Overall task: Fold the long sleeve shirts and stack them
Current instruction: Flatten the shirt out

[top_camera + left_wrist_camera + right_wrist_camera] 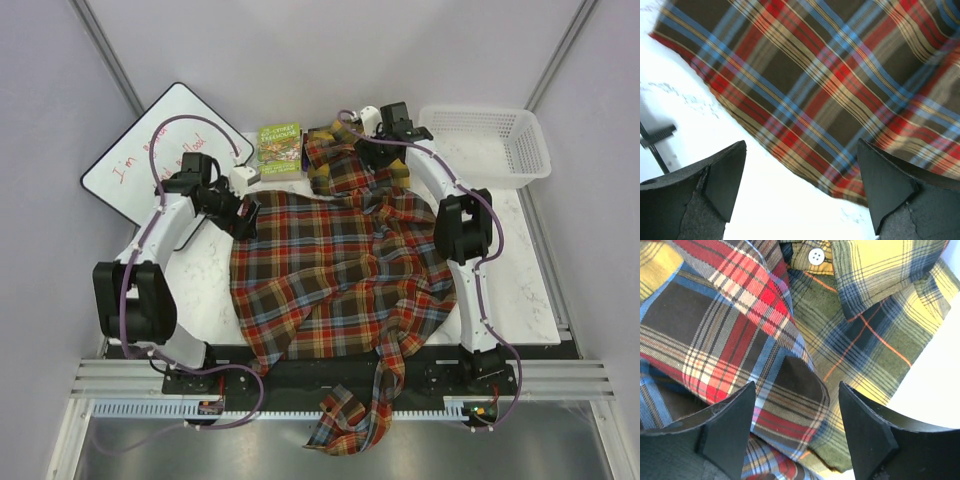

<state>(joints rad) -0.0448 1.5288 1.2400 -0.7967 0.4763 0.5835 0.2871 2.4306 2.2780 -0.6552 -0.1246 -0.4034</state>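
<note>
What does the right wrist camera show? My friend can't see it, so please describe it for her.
A red-brown plaid shirt lies rumpled over a yellow and black plaid shirt with a white button. The right gripper hangs open above them, holding nothing; white table shows at right.

Bright, even light; left wrist view blurred w/ blown-out table (780,210); top view sharp.

Robotics lab cell, by the look of it: white table (520,290) boxed in by plain pale partition walls (330,50), cabled left arm (165,225) and right arm (465,240) bolted to a black base rail (330,365), aluminium extrusion (120,380) along the front, handwritten whiteboard (140,165) leaning in the corner.
</note>
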